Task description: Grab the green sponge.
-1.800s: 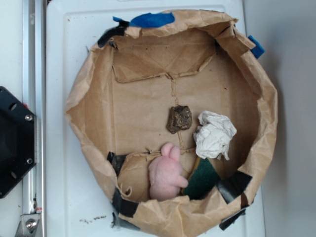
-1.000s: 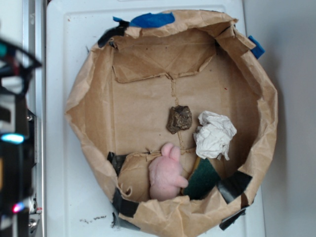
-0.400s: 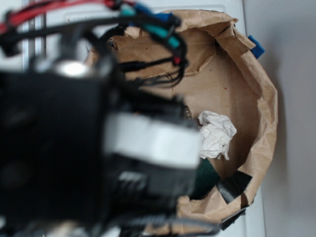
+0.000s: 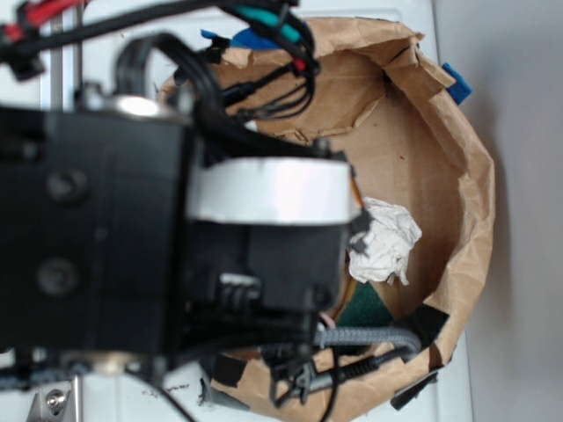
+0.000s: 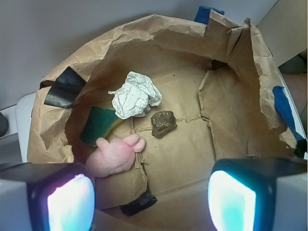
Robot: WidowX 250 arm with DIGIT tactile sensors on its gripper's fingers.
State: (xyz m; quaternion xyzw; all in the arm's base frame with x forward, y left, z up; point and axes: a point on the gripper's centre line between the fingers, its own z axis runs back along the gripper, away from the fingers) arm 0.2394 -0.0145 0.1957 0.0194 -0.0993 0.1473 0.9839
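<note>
The claw [image 5: 149,202] is spread wide above the paper bag [image 5: 231,57]. The green sponge [image 5: 98,126], wedged against the pink plush [image 5: 114,155], risks a mistaken plush grab.

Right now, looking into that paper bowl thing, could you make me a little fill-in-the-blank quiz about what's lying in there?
1. The flat dark green sponge lies partly under the crumpled ____ paper ball.
2. The fuzzy plush toy beside the sponge is ____ in colour.
3. All the items sit inside a brown ____ bag with its rim rolled down.
4. The small dark rock-like lump lies apart from the sponge, to the ____ of it in the wrist view.

Missing words: white; pink; paper; right
</note>
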